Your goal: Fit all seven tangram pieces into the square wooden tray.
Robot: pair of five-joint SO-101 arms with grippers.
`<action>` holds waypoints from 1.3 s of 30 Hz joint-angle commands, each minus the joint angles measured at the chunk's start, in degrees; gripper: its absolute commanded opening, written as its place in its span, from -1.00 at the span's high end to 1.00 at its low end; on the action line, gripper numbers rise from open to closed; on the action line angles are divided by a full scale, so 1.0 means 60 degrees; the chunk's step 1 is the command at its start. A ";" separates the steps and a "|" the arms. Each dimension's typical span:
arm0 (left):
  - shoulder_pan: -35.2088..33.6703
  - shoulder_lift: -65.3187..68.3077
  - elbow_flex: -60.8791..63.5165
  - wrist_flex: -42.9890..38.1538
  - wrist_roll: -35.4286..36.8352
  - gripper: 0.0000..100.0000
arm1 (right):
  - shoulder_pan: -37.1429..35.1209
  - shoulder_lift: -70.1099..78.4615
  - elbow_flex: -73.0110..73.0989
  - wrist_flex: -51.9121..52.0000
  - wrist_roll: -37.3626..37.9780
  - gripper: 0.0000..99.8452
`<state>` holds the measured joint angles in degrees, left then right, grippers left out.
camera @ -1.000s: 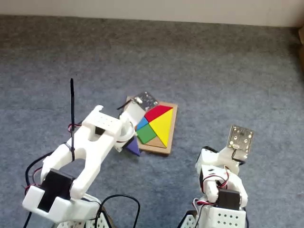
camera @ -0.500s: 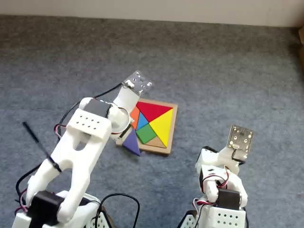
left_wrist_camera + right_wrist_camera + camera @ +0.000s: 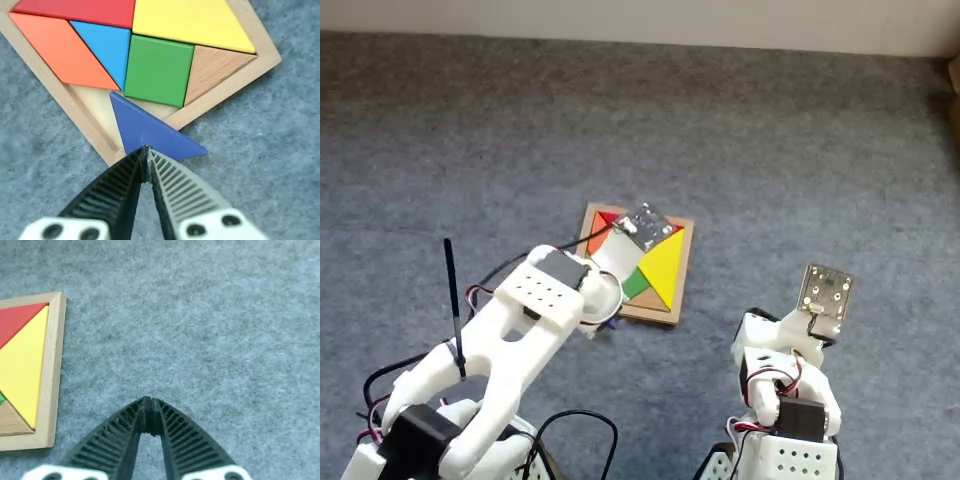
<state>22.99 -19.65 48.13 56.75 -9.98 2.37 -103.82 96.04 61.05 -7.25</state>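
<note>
A grey carpet (image 3: 770, 150) covered the table, and a pale strip (image 3: 620, 15) ran behind its far edge. The square wooden tray (image 3: 270, 56) held six pieces lying flat: a red triangle (image 3: 75, 10), a yellow triangle (image 3: 190, 22), an orange parallelogram (image 3: 55, 47), a light blue triangle (image 3: 102, 47), a green square (image 3: 157, 70) and a plain wooden triangle (image 3: 215, 67). The dark blue triangle (image 3: 147, 132) lay across the rim at the tray's one free corner, partly over the carpet. The left gripper (image 3: 145, 152) was closed on nothing, with its tips at this piece's edge. The right gripper (image 3: 148, 415), also closed and empty, hung over the carpet beside the tray.
</note>
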 commanded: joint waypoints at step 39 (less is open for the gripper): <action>-0.0359 0.1853 -0.0989 -0.1158 0.1275 0.99 | 0.0110 -0.0051 0.1370 -0.0344 0.0073 0.99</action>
<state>23.16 -8.48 43.65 49.27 -2.86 2.37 -103.82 96.04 61.05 -7.25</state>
